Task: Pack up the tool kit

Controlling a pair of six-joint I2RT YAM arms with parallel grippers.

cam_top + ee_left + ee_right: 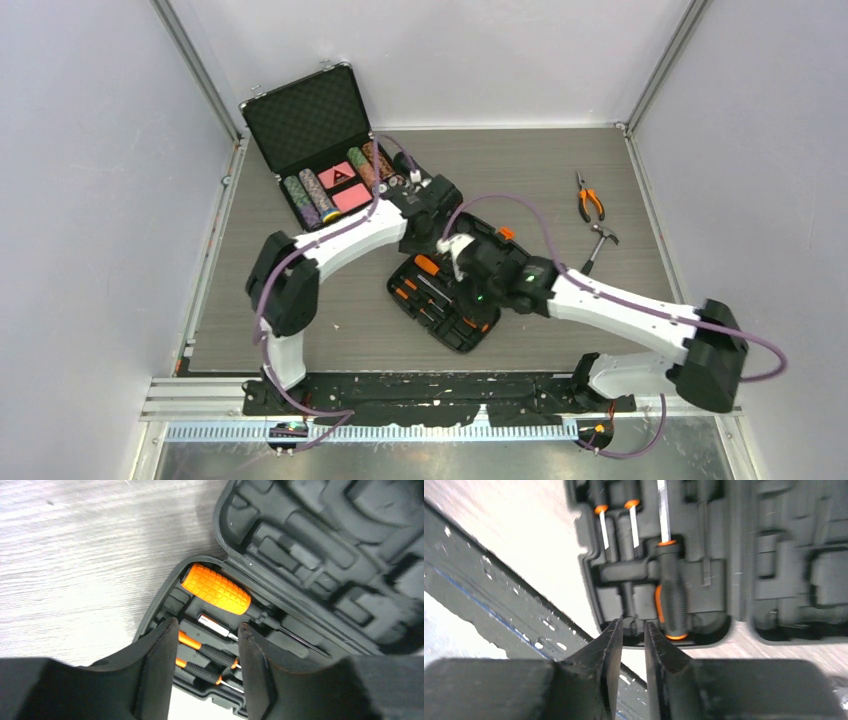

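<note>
— where did the case (310,535) lie?
— open and flat at the middle of the table (560,170), black, moulded slots facing up, its orange latch (506,232) on the far half.
— and the tools?
— a stubby orange-handled screwdriver (216,588) and slim screwdrivers (206,656) sat in their slots. the pliers (588,200) and hammer (598,245) lay outside, well apart to the right; the hammer's handle looked black, though it was small.
</note>
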